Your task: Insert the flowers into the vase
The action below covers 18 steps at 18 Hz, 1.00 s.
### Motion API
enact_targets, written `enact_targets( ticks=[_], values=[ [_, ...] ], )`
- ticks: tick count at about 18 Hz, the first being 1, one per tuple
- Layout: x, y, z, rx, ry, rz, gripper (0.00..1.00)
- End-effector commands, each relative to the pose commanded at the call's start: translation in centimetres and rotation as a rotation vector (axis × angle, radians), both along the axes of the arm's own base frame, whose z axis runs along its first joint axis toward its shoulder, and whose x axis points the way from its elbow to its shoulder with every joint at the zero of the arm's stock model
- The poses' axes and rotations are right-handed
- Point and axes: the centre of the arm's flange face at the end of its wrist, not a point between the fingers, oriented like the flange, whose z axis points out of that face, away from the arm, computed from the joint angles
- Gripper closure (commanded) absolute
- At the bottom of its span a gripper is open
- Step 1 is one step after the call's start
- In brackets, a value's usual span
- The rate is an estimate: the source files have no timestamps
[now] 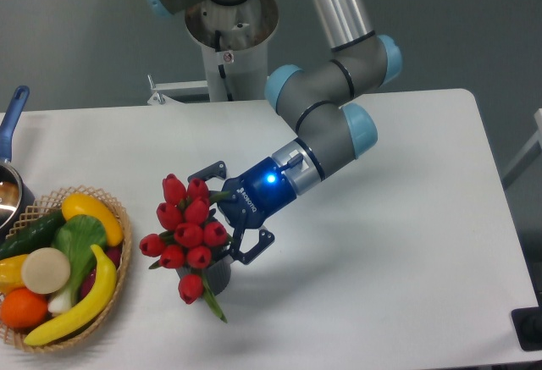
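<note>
Robot lab, pedestal-mounted arm point(339, 65), white table point(406, 218)

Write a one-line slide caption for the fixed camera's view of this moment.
Open jaws of the gripper flank the red flowers standing in the dark vase, right of the wicker basket.

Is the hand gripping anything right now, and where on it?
Nothing: the hand is open, fingers spread beside the flowers, whose stems sit in the vase.

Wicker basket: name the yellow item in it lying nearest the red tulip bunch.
The stubby yellow vegetable, along the wicker basket's right rim beside the red tulips; the long curved yellow banana lies farther forward.
</note>
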Motion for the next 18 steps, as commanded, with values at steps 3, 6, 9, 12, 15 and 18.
enact_targets(
  ticks=[3, 6, 9, 12, 15, 18],
  values=[
    [0.1, -0.7, 0.3, -0.061, 0.052, 0.021, 0.0],
    [-0.9, -2.2, 2.5, -0.061, 0.101, 0.058, 0.0],
    [-1.8, -3.2, 2.9, -0.145, 0.169, 0.103, 0.0],
    [-3.1, -4.8, 4.1, -0.163, 0.21, 0.145, 0.0],
    [-5.4, -7.0, 6.3, -0.218, 0.3, 0.22, 0.0],
    [-9.0, -10.5, 8.8, -0.321, 0.414, 0.335, 0.0]
  ],
)
